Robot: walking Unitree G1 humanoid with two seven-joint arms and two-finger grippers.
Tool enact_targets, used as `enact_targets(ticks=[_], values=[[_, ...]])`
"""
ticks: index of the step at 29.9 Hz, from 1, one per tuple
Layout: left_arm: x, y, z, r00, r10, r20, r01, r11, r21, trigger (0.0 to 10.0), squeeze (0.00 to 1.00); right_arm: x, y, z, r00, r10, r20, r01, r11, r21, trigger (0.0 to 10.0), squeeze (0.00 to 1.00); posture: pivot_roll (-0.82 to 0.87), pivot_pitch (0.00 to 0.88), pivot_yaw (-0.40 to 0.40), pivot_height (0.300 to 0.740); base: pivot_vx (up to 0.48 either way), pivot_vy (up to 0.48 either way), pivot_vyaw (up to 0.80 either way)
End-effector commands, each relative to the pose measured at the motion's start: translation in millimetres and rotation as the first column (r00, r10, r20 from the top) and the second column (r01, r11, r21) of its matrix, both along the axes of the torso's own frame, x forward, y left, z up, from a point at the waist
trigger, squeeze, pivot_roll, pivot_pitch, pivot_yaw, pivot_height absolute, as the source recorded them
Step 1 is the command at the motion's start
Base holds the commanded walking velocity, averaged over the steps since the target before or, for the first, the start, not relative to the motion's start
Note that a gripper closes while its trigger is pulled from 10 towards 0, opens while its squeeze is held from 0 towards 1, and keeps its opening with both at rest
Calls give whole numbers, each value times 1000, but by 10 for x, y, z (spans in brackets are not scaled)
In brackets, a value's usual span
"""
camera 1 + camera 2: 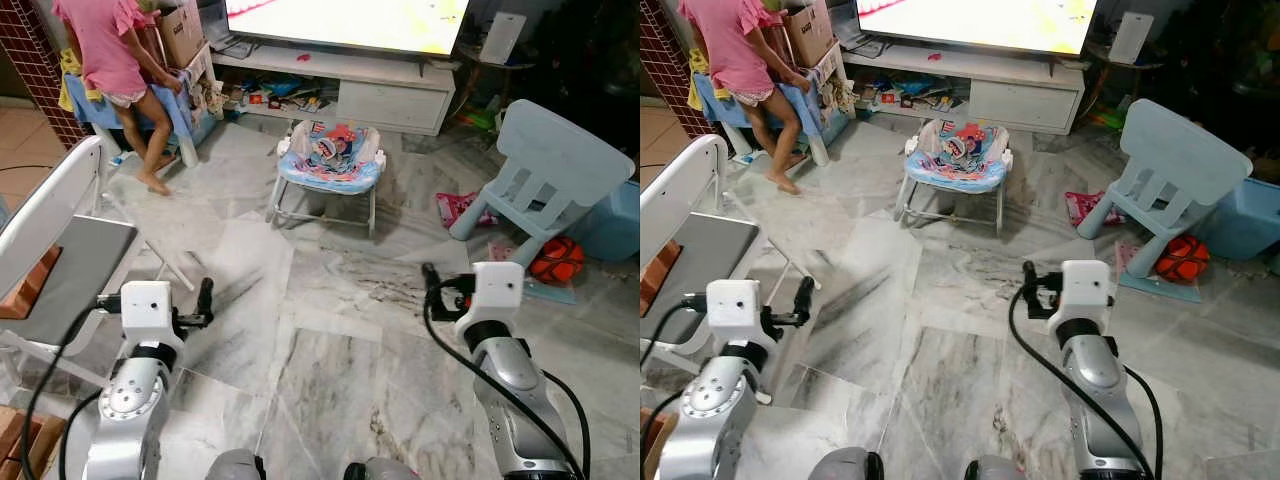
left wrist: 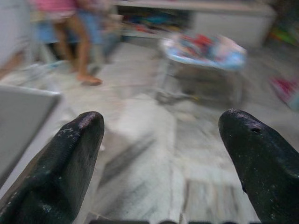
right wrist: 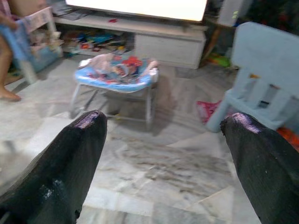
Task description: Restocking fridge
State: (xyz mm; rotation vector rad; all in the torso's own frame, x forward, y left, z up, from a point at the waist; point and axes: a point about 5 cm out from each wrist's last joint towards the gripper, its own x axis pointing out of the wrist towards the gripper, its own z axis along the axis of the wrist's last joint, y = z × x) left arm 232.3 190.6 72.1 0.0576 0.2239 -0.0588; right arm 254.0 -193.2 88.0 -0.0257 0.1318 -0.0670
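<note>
Person cut off at top edge, head out of frame. TV top cropped. Left wrist view motion-blurred; baby bouncer smeared. Blue bin clipped by right edge. Shelf clutter too small to identify.

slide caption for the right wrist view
Open right pincer facing a blue baby bouncer and pale blue plastic chair on marble floor.

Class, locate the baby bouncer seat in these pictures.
In the head views the baby bouncer stands on the marble floor ahead of the robot, near centre, before the TV cabinet, left of the light-blue chair.
</note>
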Motion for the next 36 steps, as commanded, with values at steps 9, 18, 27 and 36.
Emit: enact_targets(ticks=[9,18,27,36], values=[[146,-214,97,990,-144,15,143,989,35,10000,0,79,-91,146,995,-85,51,84,996,18,10000,584,38,67,-16,740,0,0,0],[42,-149,125,996,-52,75,44,994,101,10000,0,60,-23,141,998,-48,33,48,999,6,10000,0,38,68,-19,740,0,0,0],[42,-149,125,996,-52,75,44,994,101,10000,0,60,-23,141,998,-48,33,48,999,6,10000,0,38,68,-19,740,0,0,0],[42,-149,125,996,-52,75,44,994,101,10000,0,60,-23,141,998,-48,33,48,999,6,10000,0,38,68,-19,740,0,0,0]])
